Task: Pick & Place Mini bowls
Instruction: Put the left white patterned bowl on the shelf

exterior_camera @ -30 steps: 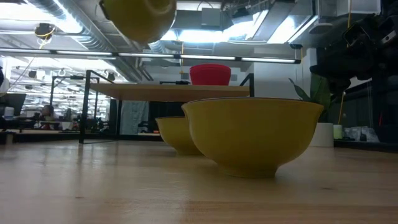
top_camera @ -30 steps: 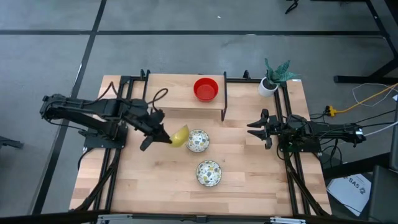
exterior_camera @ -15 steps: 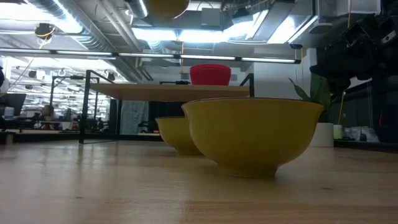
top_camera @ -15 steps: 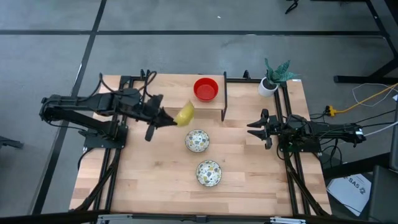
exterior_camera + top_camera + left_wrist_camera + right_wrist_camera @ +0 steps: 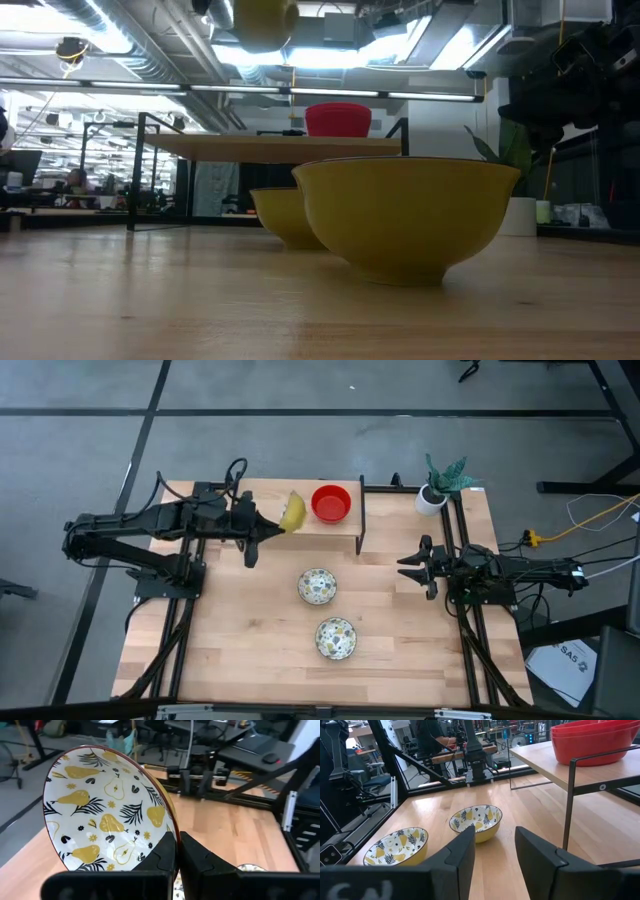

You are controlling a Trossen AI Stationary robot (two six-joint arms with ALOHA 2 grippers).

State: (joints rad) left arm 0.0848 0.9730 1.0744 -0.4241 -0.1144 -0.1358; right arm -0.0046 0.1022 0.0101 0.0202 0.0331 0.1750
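My left gripper (image 5: 268, 530) is shut on a mini bowl (image 5: 292, 513), yellow outside with a pear and leaf pattern inside (image 5: 100, 815). It hangs in the air beside the raised shelf (image 5: 300, 532) and shows at the top of the low view (image 5: 262, 20). Red mini bowls (image 5: 331, 503) stand stacked on that shelf. Two more patterned mini bowls (image 5: 317, 586) (image 5: 336, 637) rest on their bases on the table. My right gripper (image 5: 405, 567) waits open at the table's right, holding nothing. My left gripper holds the bowl by its rim (image 5: 169, 826), one finger inside the bowl and one against the yellow outer wall. The fingers come nearly level from the table's left. The bowl is lifted clear of table and shelf, tipped steeply onto its edge.
The shelf's dark metal frame has an upright post (image 5: 361, 520) at its right end. A small white plant pot (image 5: 432, 498) stands at the far right corner. Dark rails (image 5: 470, 640) run along both sides of the wooden table.
My left gripper has risen and swung toward the table's far edge, up to the shelf beside the red bowls, rolling as it went. The held bowl travelled with it from beside the farther patterned bowl and has turned more onto its edge. The right arm kept still.
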